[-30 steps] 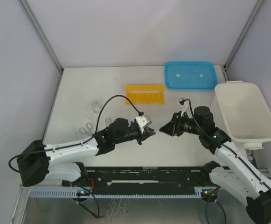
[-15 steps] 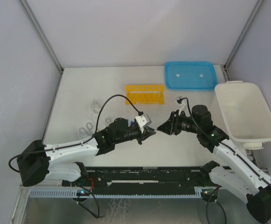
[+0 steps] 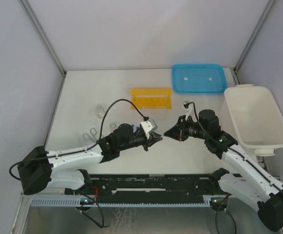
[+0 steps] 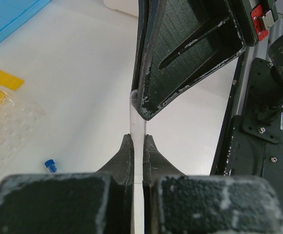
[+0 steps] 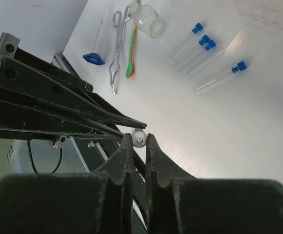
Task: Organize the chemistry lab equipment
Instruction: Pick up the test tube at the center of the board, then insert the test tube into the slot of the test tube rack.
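A small clear tube point(image 4: 137, 117) hangs above the table between the two arms. My left gripper point(image 4: 137, 139) is shut on one end of it. My right gripper point(image 5: 139, 138) is shut on the rounded other end point(image 5: 140, 139). In the top view both grippers, left point(image 3: 157, 138) and right point(image 3: 166, 133), meet tip to tip at table centre. Several blue-capped tubes point(image 5: 199, 46) lie beyond, with thin metal tongs point(image 5: 116, 48), a green-tipped stick point(image 5: 130, 63) and a clear glass vessel point(image 5: 151, 22). The yellow tube rack point(image 3: 152, 97) stands behind the grippers.
A big white tub point(image 3: 255, 117) sits at the right edge. A blue lid point(image 3: 198, 79) lies at the back right. A blue-capped tube rests on the table to the left of my left fingers. Grey walls close in the table.
My right gripper has shut on the free end of the tube. The left arm has held still.
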`<state>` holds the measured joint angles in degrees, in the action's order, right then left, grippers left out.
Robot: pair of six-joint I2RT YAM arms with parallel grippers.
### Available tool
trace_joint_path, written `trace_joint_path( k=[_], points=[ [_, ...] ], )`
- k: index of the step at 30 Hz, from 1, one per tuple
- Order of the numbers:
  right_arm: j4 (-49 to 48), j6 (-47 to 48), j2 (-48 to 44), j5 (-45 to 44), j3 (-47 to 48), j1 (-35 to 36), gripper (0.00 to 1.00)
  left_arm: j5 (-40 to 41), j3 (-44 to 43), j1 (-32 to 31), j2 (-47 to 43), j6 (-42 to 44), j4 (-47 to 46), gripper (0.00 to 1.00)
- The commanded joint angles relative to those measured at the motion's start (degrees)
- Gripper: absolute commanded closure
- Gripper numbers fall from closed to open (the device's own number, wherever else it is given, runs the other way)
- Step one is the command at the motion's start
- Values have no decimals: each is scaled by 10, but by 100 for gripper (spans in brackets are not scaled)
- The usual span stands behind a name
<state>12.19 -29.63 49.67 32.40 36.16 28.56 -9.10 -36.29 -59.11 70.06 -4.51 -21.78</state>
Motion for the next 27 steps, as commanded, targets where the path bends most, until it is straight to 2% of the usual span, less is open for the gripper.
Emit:
trace_joint_path(
  k=[1, 4, 7, 8, 9, 10, 15, 22, 25, 27],
  points=[
    [-19, 11, -2, -23, 25, 2, 100, -1, 24, 3, -21, -9, -37, 98],
    [-19, 15, 4, -26, 29, -2, 100, 14, 30, 2, -28, -13, -37, 89],
    [-8, 26, 10, -48, 45, -5, 100, 26, 38, 3, -33, -15, -35, 66],
    [-3, 30, 12, -61, 52, -6, 100, 29, 40, 3, -35, -17, -35, 40],
    [4, 34, 15, -77, 60, -8, 100, 31, 41, 3, -37, -17, -35, 5],
    [11, 38, 19, -96, 72, -10, 100, 31, 43, 3, -38, -18, -34, 0],
    [24, 47, 71, -182, 130, -15, 100, 26, 43, 2, -33, -32, -30, 0],
    [38, 73, 199, -320, 256, -7, 100, 31, -6, 2, -18, -30, 59, 0],
    [42, 95, 270, -357, 327, -11, 100, 37, -2, 8, -25, -29, 63, 3],
    [43, 109, 319, -358, 371, -22, 100, 32, -2, 17, -28, -31, 71, 11]
  ],
)
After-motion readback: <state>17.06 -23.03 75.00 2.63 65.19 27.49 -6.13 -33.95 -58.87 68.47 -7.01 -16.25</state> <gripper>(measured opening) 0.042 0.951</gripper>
